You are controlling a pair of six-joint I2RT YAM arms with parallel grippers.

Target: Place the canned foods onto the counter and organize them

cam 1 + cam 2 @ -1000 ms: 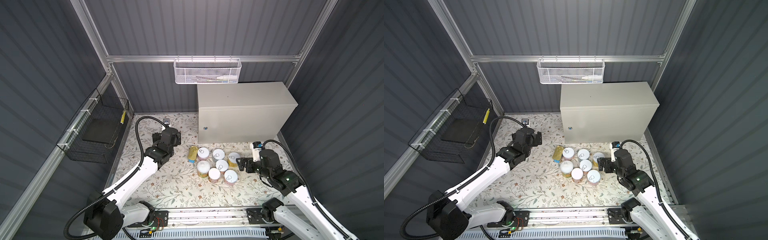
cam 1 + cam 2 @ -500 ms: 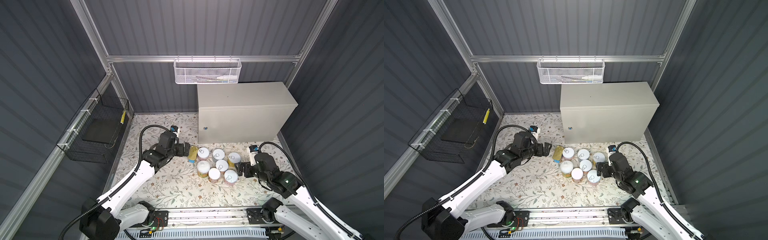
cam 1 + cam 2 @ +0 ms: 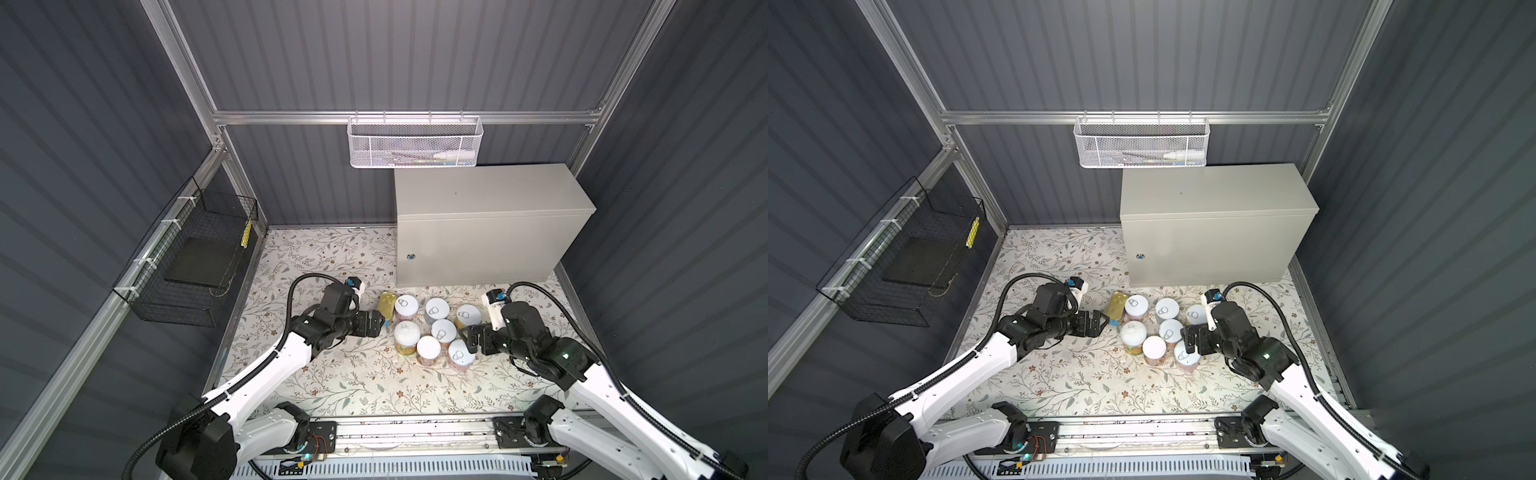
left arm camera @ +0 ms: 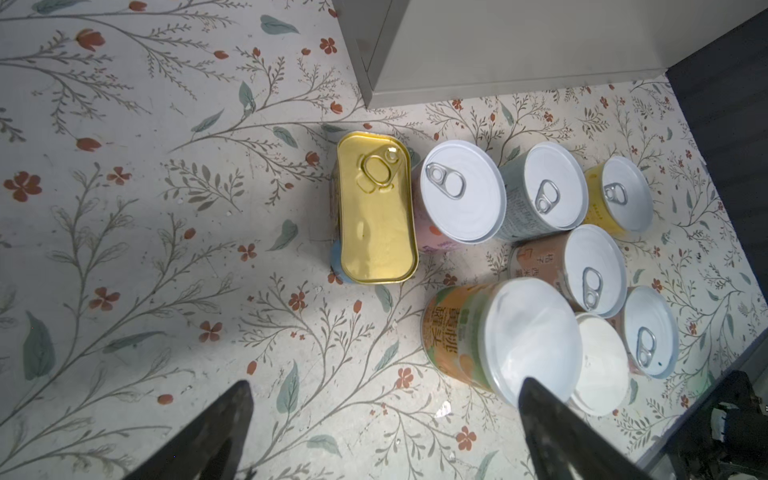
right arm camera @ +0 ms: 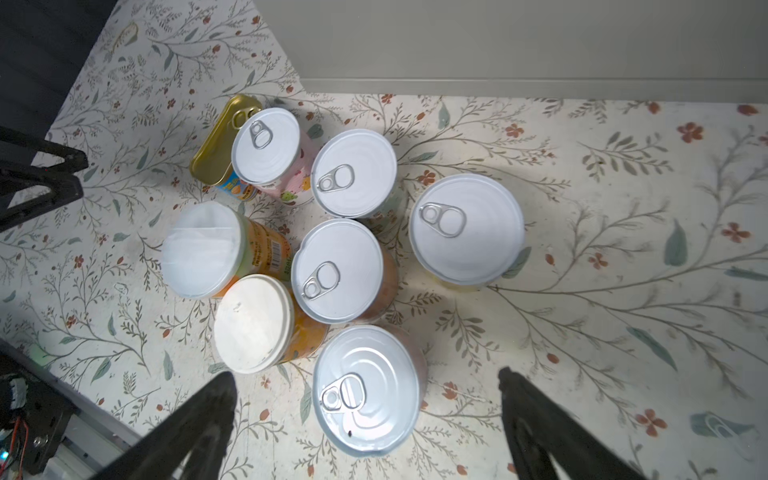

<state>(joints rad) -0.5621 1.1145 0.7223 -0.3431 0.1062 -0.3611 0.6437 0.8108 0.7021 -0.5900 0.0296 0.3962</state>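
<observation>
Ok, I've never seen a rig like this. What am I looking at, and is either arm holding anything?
Two white robot arms reach in from the near edge, each ending in a two-fingered claw. The two wide pictures come from one overhead camera pair and show nearly the same scene. The two close ones come from cameras on the wrists, looking past the dark fingers. On the flowered mat stand seven round cans and a flat gold tin, bunched before the grey metal cabinet; none is on its top yet. A white mesh basket hangs on the back rail, a black wire basket on the side wall. The left claw sits beside the gold tin, the right claw at the cluster's opposite side; both are open and hold nothing.
</observation>
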